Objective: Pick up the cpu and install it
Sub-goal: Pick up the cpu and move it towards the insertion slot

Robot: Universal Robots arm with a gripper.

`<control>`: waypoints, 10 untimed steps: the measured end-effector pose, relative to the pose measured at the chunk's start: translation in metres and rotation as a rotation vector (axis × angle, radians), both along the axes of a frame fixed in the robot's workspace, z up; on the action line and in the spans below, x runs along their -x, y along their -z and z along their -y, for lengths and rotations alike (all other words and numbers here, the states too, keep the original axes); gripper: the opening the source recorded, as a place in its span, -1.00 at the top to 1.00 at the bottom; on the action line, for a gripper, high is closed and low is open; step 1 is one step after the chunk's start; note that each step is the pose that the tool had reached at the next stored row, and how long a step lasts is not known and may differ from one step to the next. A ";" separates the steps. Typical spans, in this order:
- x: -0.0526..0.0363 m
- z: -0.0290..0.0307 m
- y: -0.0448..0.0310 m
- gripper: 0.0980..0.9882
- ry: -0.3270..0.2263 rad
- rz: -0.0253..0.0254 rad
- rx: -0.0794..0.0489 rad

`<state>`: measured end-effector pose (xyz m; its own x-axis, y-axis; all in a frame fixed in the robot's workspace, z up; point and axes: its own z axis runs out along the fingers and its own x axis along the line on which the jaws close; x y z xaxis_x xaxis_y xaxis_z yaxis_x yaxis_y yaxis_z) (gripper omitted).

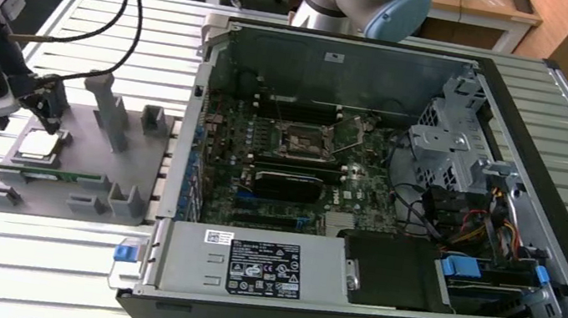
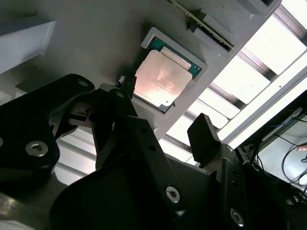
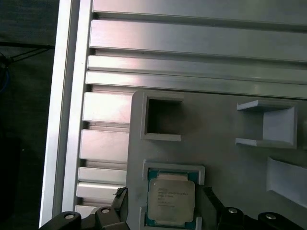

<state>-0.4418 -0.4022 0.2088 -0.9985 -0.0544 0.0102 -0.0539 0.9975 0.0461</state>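
The cpu (image 1: 40, 145) is a flat square chip with a silvery top, lying in a shallow pocket of the grey fixture (image 1: 88, 189) at the exterior view's left. Both wrist views show the cpu (image 2: 162, 79) (image 3: 170, 197) seated in its pale frame. My gripper (image 1: 43, 121) hangs just above it, open. In the wrist views my gripper (image 2: 162, 104) (image 3: 165, 203) has one black finger on each side of the chip, with gaps between the pads and its edges. The open socket (image 1: 309, 141) sits on the motherboard inside the computer case (image 1: 376, 299).
A green memory stick (image 1: 65, 175) lies in a slot of the fixture beside the cpu, and grey upright posts (image 1: 111, 110) rise behind it. The fixture rests on a slatted aluminium table (image 1: 9, 261). A black cable (image 1: 123, 34) hangs by the arm.
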 end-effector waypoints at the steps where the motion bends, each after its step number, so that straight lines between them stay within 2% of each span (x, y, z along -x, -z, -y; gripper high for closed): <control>1: 0.0001 0.0001 0.0010 -0.37 0.000 0.0000 0.000; 10: -0.0008 0.0008 0.0093 -0.37 0.002 -0.0002 0.000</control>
<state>-0.4410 -0.4030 0.1995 -0.9986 -0.0527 0.0103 -0.0522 0.9976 0.0460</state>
